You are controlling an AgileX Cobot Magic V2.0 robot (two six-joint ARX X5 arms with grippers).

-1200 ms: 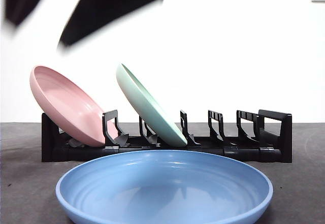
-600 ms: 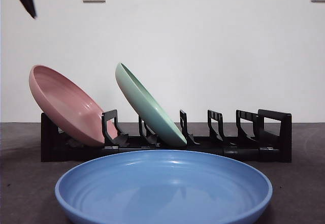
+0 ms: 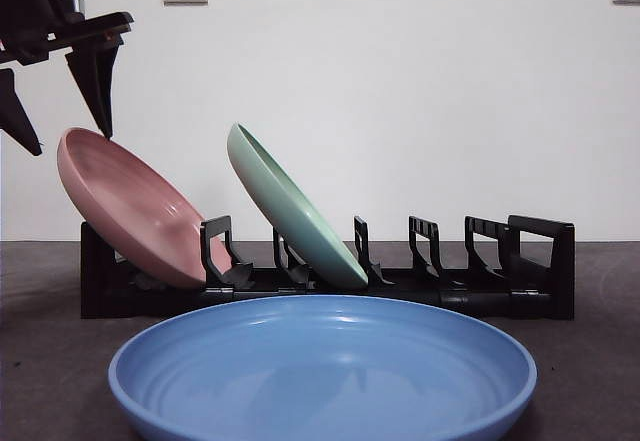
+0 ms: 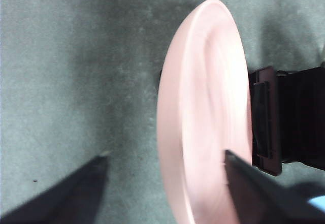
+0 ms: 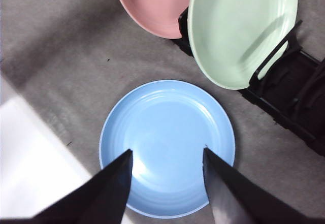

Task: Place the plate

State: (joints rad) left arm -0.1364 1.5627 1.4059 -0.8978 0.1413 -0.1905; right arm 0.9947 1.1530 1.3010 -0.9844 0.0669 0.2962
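The left gripper (image 3: 55,121) hangs at the upper left of the front view, over the left end of the table. Its dark wrist block sits at the very corner, and two black pointed jaws reach down from it, spread well apart. One fingertip (image 3: 103,111) ends just above the rim of the pink plate (image 3: 130,211); the other lies nearer the picture's edge. In the left wrist view the same gripper (image 4: 165,155) shows its jaws wide, one to each side of that plate's rim, touching nothing.

The right gripper (image 5: 167,155) is held high, looking down at a slant, its two black jaws parted and empty.
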